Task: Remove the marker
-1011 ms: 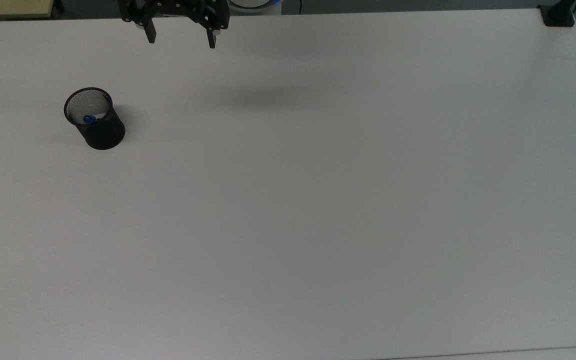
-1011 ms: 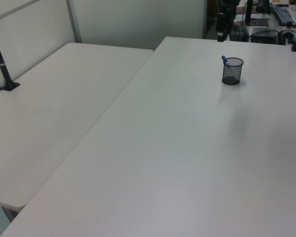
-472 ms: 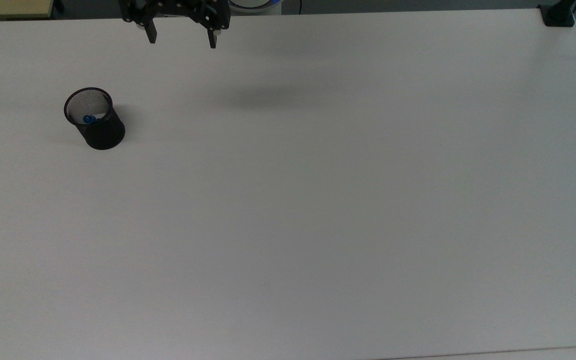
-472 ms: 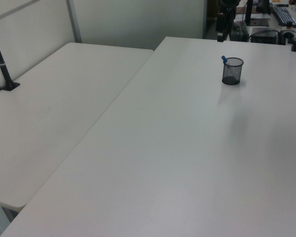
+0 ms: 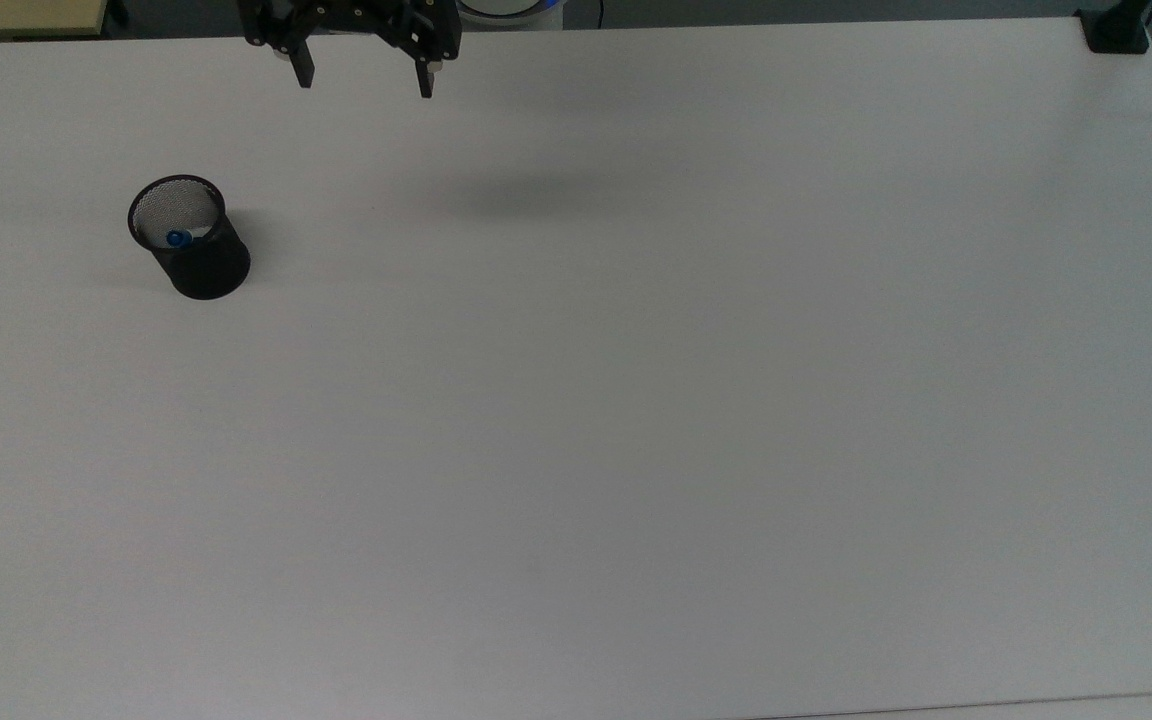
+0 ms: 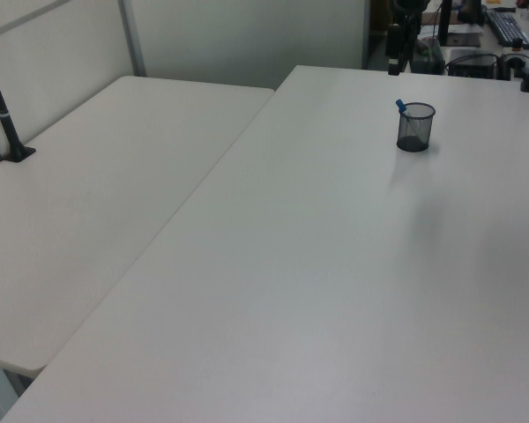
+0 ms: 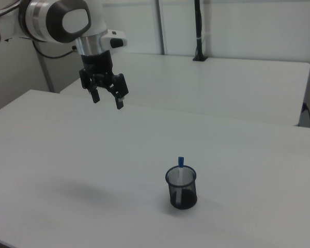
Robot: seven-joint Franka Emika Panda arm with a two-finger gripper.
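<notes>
Nothing is being done yet: the marker [image 7: 180,170] is standing inside the mesh cup [image 7: 182,188], while the hand [image 7: 108,100], fingers apart and empty, is being held high, well apart from the cup.

White table [image 5: 636,400] with black mesh cup [image 5: 198,250] on it.

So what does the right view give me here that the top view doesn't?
The right view alone shows the arm's white wrist above the gripper, the marker's white barrel through the mesh, and a second table behind. The top view alone looks straight down into the cup at the marker's blue end. Both show the open gripper held high, well away from the upright cup with the marker standing inside.
</notes>
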